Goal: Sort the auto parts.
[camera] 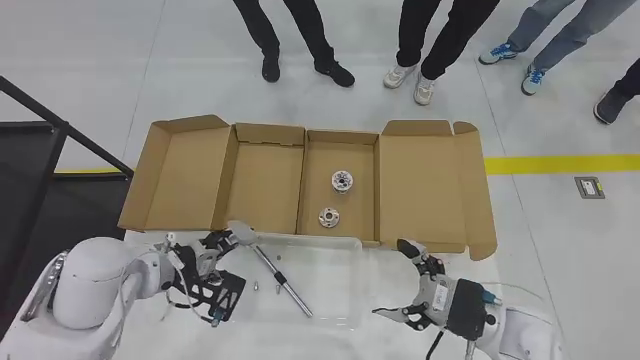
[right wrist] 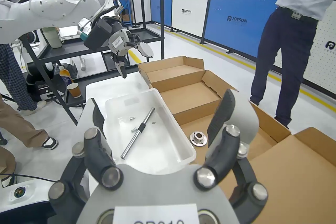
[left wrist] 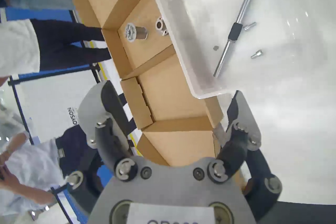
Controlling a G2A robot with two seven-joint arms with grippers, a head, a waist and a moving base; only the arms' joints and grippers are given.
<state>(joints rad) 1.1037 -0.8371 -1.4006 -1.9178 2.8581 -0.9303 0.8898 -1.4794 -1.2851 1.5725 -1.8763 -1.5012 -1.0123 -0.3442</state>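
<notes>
A slim metal rod (left wrist: 236, 30) with a short black sleeve around its middle lies aslant on the floor of a shallow white tray (camera: 340, 242), in the tray's left half. Two small bolts (left wrist: 250, 26) lie loose on the rod's left side, one close by the sleeve and the other a little apart from it. On the rod's right side sits a tiny dark speck (left wrist: 215, 47) (too small to tell what it is). Two more parts, a pair of flanged metal hubs (camera: 342, 179), rest in the open cardboard box (camera: 265, 185) that lies right against the tray's far edge. Both hubs are in the third compartment from the left, one near its middle and one toward its near end, close to each other. The nearer hub stands on its flange with the bore upward. The box's outer flaps lie spread to the left and right. The left gripper (left wrist: 170, 92) hangs over the tray's left end with its fingers spread wide and nothing between them. The right gripper (right wrist: 161, 97) hovers at the tray's right end, its fingers likewise parted and gripping nothing.
</notes>
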